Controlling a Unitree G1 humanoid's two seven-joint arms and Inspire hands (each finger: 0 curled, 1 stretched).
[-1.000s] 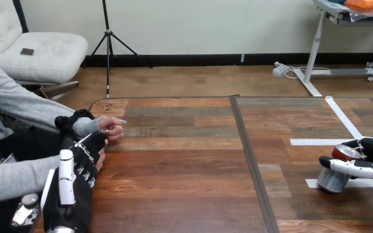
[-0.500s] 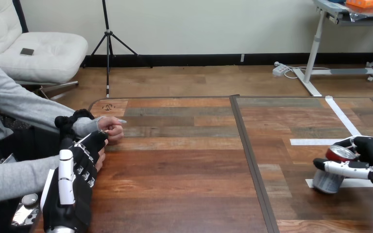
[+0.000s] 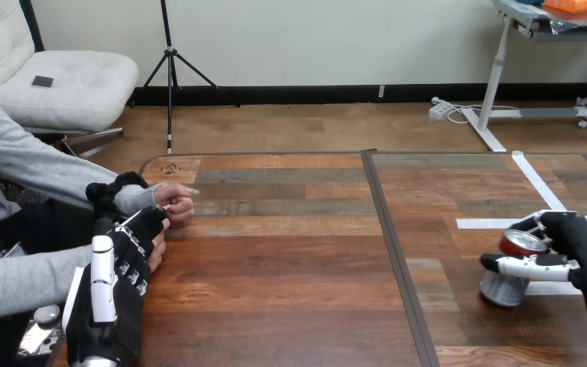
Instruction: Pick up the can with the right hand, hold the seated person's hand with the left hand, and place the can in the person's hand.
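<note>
Your right hand (image 3: 581, 248) has its fingers and thumb wrapped around the can (image 3: 504, 284), which sits tilted at the near right of the table (image 3: 290, 260), beside strips of white tape (image 3: 489, 223). At the near left, your left hand (image 3: 122, 267) lies over the person's hand (image 3: 157, 251), touching it. You cannot tell whether it grips that hand.

Across the table (image 3: 290, 267), the can (image 3: 507, 269) sits lower right within the right hand (image 3: 581, 248), the left hand (image 3: 118, 298) lower left beside the person's hands (image 3: 174, 205).
</note>
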